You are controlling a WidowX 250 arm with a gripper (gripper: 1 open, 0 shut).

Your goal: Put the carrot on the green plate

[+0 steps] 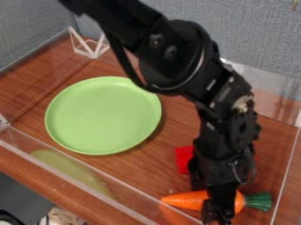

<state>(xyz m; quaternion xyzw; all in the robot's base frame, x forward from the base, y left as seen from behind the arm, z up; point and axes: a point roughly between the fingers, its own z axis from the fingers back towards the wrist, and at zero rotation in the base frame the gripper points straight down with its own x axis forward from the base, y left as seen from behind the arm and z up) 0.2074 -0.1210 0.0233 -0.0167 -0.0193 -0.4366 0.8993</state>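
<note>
The carrot lies on its side at the table's front right, orange, with its green leafy top pointing right. My gripper points straight down onto its thick end, the dark fingers pressed against the orange body and hiding part of it. The jaws look closed on the carrot, which rests on the table. The green plate sits on the wooden table to the left, well apart from the gripper, with nothing on it.
A red block lies just behind the carrot, mostly hidden by the arm. A pale yellow-green long shape at the front left is the green plate's reflection in a clear wall. A clear plastic corner piece is at the back left.
</note>
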